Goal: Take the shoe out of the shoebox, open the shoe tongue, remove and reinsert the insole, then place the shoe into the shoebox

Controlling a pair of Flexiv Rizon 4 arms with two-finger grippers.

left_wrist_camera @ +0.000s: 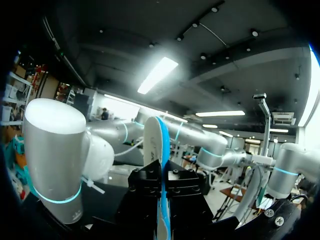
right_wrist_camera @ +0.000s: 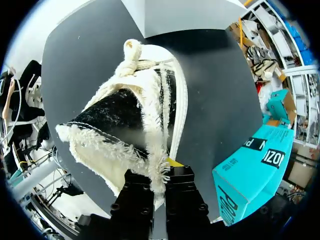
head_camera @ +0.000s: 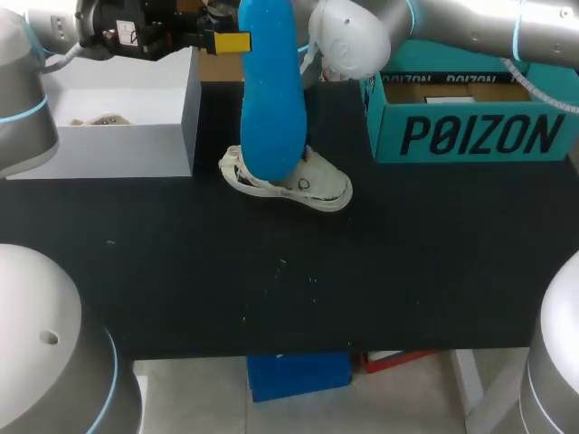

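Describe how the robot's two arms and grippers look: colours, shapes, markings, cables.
The left arm and right arm are both smooth silver-grey tubes with rounded joints, ringed by thin light-blue bands. A pale cable runs off the right arm. The left gripper and right gripper have black, boxy, screw-studded bodies with bright yellow fingertips.

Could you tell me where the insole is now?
Head view, back middle: the blue insole hangs upright in the left gripper, lower end at the shoe, between white box and teal shoebox.

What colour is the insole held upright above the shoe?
Bright blue. The insole, over the shoe, shows best in the head view.
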